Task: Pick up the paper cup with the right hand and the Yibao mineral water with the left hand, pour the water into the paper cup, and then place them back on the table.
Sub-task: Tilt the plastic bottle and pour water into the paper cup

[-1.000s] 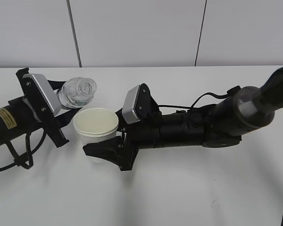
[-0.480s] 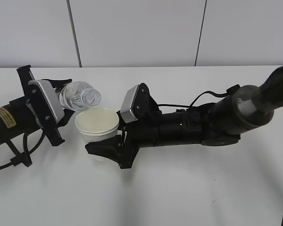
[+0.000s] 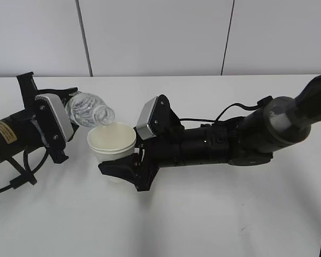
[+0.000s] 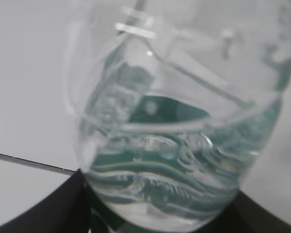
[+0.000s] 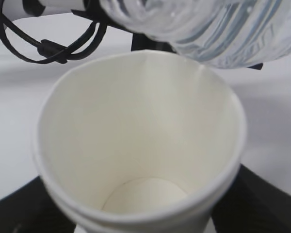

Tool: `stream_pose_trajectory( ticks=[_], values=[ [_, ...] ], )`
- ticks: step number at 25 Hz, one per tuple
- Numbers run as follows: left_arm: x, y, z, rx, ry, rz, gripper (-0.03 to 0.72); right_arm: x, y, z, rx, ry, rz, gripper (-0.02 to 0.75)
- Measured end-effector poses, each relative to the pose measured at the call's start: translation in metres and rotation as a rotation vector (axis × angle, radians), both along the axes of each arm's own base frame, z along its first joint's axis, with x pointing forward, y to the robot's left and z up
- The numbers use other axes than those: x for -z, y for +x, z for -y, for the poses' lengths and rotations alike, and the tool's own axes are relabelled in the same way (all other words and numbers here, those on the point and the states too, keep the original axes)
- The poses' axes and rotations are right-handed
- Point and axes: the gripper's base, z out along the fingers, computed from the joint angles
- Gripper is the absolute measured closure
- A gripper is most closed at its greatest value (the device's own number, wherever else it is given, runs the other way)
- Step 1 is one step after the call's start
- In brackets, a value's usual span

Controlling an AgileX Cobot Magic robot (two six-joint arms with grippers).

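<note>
My right gripper is shut on the paper cup and holds it upright, just above the table. In the right wrist view the cup fills the frame and its cream inside looks dry. My left gripper is shut on the Yibao mineral water. The clear bottle is tipped to the right, with its open mouth over the cup's far rim. In the left wrist view the bottle fills the frame, with water and green label showing through. It also shows in the right wrist view, above the cup.
A grey panelled wall runs along the table's far edge. Black cables hang from the left arm. The right arm lies across the table's middle and right.
The left gripper has tipped the bottle further, bringing its mouth lower and to the right, over the cup's rim. The cup has shifted slightly right.
</note>
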Motion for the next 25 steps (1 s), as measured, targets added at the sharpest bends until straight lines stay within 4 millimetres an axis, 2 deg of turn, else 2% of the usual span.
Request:
stream_pose_trajectory(
  ticks=[11,25],
  values=[
    [-0.0003,0.0012,-0.0018,-0.002,0.127,0.085,0.306,0.0034,0.0017,0.0017,0.022,-0.04,-0.004,0.179],
    [-0.0007,0.0026,-0.004,-0.022,0.174,0.116,0.307,0.0045,0.0016,0.0021,0.017,-0.057,0.005,0.18]
  ],
)
